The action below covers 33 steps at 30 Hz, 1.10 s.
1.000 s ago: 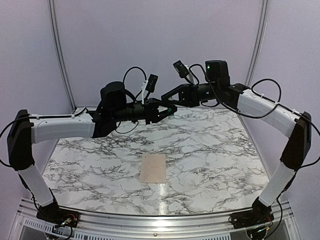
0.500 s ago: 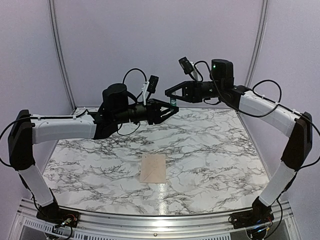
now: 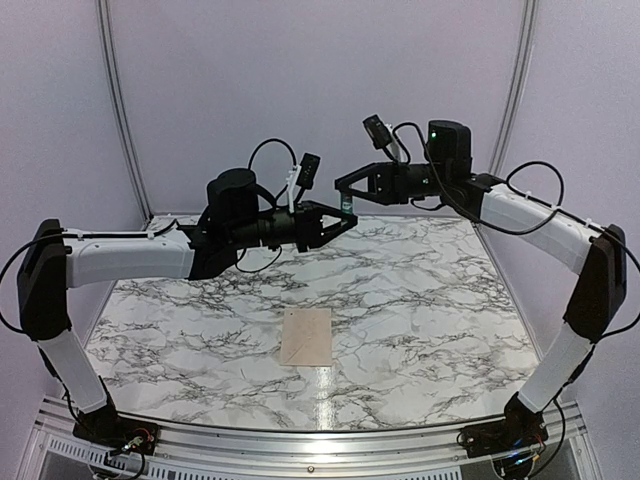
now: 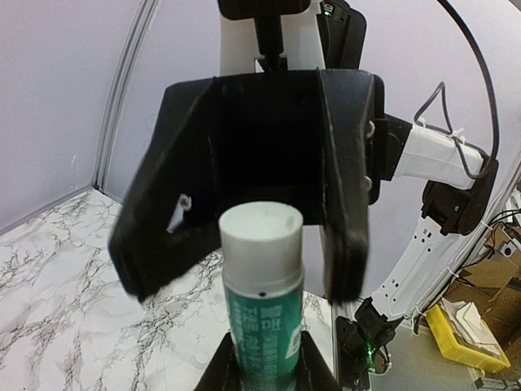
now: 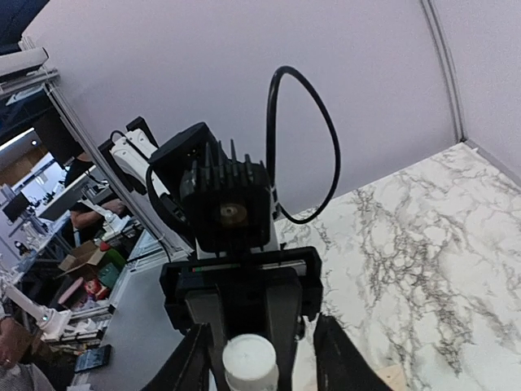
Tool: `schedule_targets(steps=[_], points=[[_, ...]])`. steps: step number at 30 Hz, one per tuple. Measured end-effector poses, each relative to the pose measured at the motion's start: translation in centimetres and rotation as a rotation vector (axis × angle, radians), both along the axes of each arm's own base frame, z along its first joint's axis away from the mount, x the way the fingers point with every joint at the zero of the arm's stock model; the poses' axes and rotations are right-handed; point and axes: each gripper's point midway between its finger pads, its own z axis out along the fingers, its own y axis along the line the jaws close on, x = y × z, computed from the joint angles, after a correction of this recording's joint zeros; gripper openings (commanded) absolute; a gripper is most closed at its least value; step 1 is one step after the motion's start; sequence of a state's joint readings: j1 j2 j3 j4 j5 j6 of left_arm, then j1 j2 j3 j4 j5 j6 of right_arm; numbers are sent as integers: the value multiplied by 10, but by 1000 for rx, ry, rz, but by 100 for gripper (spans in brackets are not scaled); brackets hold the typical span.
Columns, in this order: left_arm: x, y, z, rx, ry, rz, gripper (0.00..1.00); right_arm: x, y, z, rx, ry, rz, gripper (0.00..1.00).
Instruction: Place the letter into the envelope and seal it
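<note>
Sealing step: glue stick [image 4: 262, 314] uncapping, mid-air.
Left gripper [image 3: 340, 220] clamps the stick; right gripper [image 3: 344, 197] jaws apart straddling its cap [image 4: 260, 232], probably next squeeze and pull. Tan sheet [image 3: 306, 337], letter or envelope unclear, lies well below the stick.

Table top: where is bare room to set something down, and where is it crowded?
Bare table left, right and beyond the paper. Crowded above the far end, where the left gripper holds a glue stick by the right gripper.

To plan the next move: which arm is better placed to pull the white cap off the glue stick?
Likely the right: the right claw is open, facing the cap; the left claw grips the glue stick.
</note>
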<state>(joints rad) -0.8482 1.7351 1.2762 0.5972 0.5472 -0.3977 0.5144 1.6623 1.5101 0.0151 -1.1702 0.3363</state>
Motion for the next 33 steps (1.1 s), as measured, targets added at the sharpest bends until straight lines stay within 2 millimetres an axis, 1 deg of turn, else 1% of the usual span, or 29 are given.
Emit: schedule_targets(steps=[2, 4, 7, 8, 10, 11, 13, 14, 17, 21, 22, 24, 26, 28, 30, 33], points=[[1, 1, -1, 2, 3, 1, 13, 8, -11, 2, 3, -3, -23, 45], [2, 2, -6, 9, 10, 4, 13, 22, -31, 5, 4, -10, -66, 48], [4, 6, -23, 41, 37, 13, 13, 54, -77, 5, -17, -44, -175, 50], [5, 8, -30, 60, 50, 16, 12, 67, -96, 4, -34, -67, -228, 49], [6, 12, -48, 107, 78, 28, 12, 87, -126, -1, -94, -123, -335, 48], [6, 15, -56, 133, 94, 35, 12, 97, -142, -6, -143, -162, -398, 48], [6, 20, -69, 176, 122, 51, 12, 107, -163, -22, -266, -233, -488, 46], [5, 23, -75, 198, 133, 59, 12, 107, -167, -32, -321, -250, -507, 46], [3, 31, -89, 251, 165, 85, 12, 96, -182, -77, -524, -302, -524, 44], [2, 41, -107, 310, 203, 123, 11, 74, -200, -149, -763, -277, -470, 48], [2, 43, -112, 325, 214, 129, 11, 67, -206, -171, -830, -265, -451, 49], [1, 46, -122, 353, 234, 138, 11, 49, -203, -207, -937, -260, -378, 49], [1, 49, -129, 378, 251, 147, 10, 25, -200, -242, -1051, -264, -289, 49], [1, 51, -133, 393, 261, 154, 10, 10, -199, -262, -1126, -274, -230, 49], [0, 52, -137, 408, 270, 158, 10, -1, -198, -274, -1186, -289, -180, 49], [0, 53, -139, 415, 275, 162, 10, -3, -199, -284, -1244, -308, -150, 50]])
